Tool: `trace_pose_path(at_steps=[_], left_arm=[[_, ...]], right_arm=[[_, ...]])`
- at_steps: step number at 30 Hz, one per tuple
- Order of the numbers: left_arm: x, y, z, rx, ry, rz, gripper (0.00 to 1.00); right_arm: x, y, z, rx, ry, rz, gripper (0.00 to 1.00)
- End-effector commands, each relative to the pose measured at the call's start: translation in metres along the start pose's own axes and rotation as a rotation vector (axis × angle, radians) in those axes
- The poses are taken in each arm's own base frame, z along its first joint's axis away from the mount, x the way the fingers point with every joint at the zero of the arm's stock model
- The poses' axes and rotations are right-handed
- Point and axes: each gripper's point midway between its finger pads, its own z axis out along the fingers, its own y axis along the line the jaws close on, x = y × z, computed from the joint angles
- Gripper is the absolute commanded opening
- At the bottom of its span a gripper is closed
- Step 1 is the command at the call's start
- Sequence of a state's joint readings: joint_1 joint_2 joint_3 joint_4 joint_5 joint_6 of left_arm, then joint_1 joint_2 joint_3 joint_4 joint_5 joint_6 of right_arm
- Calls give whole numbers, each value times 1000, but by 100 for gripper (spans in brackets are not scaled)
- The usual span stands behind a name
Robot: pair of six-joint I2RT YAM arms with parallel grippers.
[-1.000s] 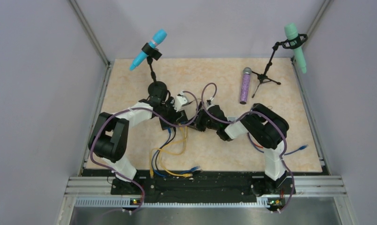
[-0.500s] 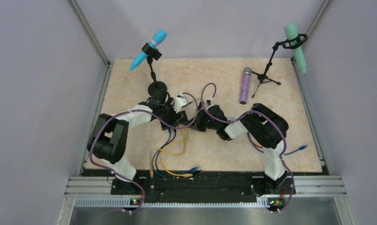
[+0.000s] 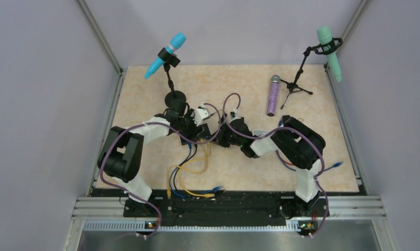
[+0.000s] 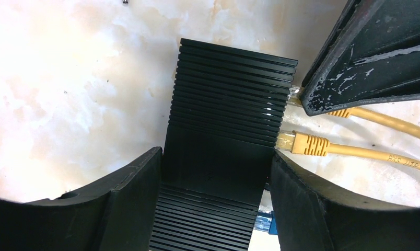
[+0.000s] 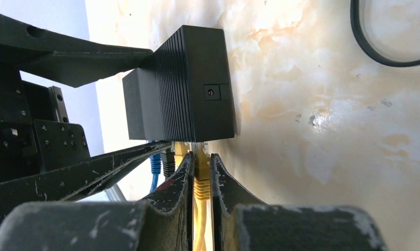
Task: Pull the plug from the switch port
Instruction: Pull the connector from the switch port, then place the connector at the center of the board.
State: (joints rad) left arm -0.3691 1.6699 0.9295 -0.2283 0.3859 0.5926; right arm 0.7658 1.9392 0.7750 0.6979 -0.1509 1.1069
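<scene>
The left jaws are clamping the flat black ribbed rectangular switch (image 4: 226,130), bracing it on the pale marbled worktop (image 4: 67,94), while the right jaws are pinching the yellow plastic plug (image 5: 201,182) seated in its port for extraction.

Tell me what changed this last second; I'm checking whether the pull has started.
The right elbow shifted slightly toward the near edge; nothing was taken or released. Unchanged: right gripper clamps the yellow plug, left gripper holds the switch, plug apparently still seated.
</scene>
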Motion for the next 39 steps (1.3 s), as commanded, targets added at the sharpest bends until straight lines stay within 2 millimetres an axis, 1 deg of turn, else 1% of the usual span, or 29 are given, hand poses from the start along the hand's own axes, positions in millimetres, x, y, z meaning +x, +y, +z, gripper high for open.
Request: trace_pose_path(at_steps=[1, 2, 4, 5, 6, 8, 11, 15, 19, 23, 27, 33, 34, 36, 37, 38, 39], left_arm=[[25, -20, 8, 76, 71, -66, 35], [25, -21, 7, 79, 68, -67, 35], [24, -22, 6, 83, 61, -66, 35], [24, -22, 6, 81, 58, -65, 35], [24, -22, 6, 79, 59, -67, 35], [24, -22, 6, 81, 58, -68, 35], [24, -23, 5, 85, 58, -68, 35], [23, -24, 5, 84, 56, -71, 35], [24, -23, 5, 81, 60, -79, 35], [25, -21, 6, 78, 66, -88, 35], [25, -21, 6, 77, 68, -93, 35], [25, -22, 4, 77, 59, -87, 37], [23, -22, 4, 78, 51, -85, 40], [20, -21, 1, 60, 30, -76, 63], [19, -22, 0, 57, 20, -70, 71], [16, -20, -2, 49, 9, -68, 75], [14, -18, -4, 32, 1, -68, 82]], right_arm=[[-17, 29, -14, -14, -134, -122, 0], [-19, 32, -17, -8, -161, -134, 0], [-18, 29, -12, -5, -138, -118, 0], [-9, 23, -5, -3, -75, -108, 0], [-6, 17, 0, 15, -54, -103, 0], [-6, 13, -1, 33, -79, -109, 0], [-9, 18, -7, -5, -106, -94, 0], [-7, 20, -4, -4, -78, -101, 0], [-11, 20, -16, -17, -120, -95, 0], [-15, 25, -24, -23, -112, -115, 0], [-20, 25, -35, -40, -108, -105, 0], [-34, 31, -57, -57, -159, -111, 0], [-38, 35, -63, -64, -178, -117, 0], [-47, 42, -74, -71, -211, -134, 0], [-51, 45, -80, -67, -222, -147, 0], [-56, 51, -85, -74, -235, -158, 0], [-59, 58, -91, -83, -242, -169, 0]])
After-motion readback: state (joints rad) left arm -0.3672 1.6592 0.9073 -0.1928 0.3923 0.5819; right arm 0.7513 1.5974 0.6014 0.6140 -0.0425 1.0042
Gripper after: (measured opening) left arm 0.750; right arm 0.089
